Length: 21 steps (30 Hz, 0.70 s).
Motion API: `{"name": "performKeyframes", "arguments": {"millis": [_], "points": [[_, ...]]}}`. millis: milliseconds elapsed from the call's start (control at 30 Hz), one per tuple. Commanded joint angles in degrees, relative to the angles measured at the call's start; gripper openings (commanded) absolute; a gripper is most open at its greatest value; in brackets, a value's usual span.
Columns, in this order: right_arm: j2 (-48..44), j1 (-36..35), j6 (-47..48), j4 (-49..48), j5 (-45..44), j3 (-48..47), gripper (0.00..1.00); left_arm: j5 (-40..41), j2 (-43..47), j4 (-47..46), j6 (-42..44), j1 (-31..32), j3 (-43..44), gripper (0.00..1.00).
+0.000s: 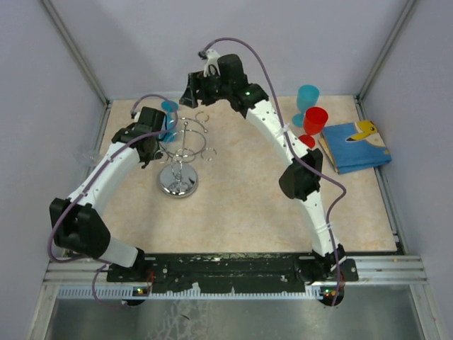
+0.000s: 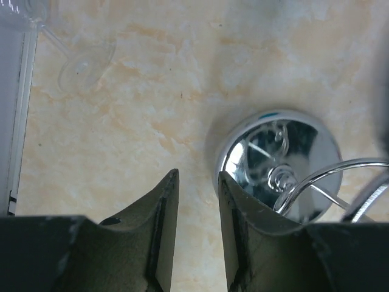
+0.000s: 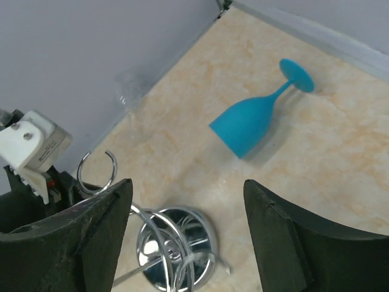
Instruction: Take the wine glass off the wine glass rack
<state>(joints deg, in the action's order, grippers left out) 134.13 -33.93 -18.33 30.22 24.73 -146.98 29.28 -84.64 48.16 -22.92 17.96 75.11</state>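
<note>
Judging from how things lie, the taking-off step looks done and what remains is clearing away. The wine glass rack (image 1: 178, 181) stands on the pale, marbled table (image 1: 248, 205). It is shiny chrome, with a round mirror-like base, a thin central post and looped wire arms that carry nothing. Just left of the rack, the left fingers (image 2: 163, 210) hang a little apart with only bare table showing between them. Left of the rack again, by the wall, lies a clear glass (image 2: 82, 64), hard to make out. Just beyond the rack the wine glass (image 3: 246, 125), smooth opaque blue, lies on its side with its foot pointing away from the rack. Above the rack's far side the right fingers (image 3: 103, 225) stand wide apart, holding nothing. The next move probably calls for drawing both arms back without catching the wire loops or rolling the round bowl.
</note>
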Motion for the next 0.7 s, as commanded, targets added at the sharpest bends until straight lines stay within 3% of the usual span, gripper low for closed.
{"name": "performKeyframes", "arguments": {"millis": [0,167,400,667], "points": [[-2.81,0.36,1.95,-0.36,0.51,2.01,0.74,-1.65,1.47,-0.04,-0.39,-0.03,-0.17,0.38],[-5.99,-0.25,2.52,0.17,1.67,5.64,0.74,-3.62,3.35,0.28,-1.33,0.05,-2.11,0.38],[-9.64,-2.62,3.24,-1.46,-3.27,12.93,0.73,-4.34,3.67,-0.86,-1.4,-0.05,-4.23,0.39],[-9.84,-2.63,4.46,0.41,-7.76,12.78,0.73,-2.84,1.32,-0.68,-0.94,-0.3,-2.96,0.44]]}}
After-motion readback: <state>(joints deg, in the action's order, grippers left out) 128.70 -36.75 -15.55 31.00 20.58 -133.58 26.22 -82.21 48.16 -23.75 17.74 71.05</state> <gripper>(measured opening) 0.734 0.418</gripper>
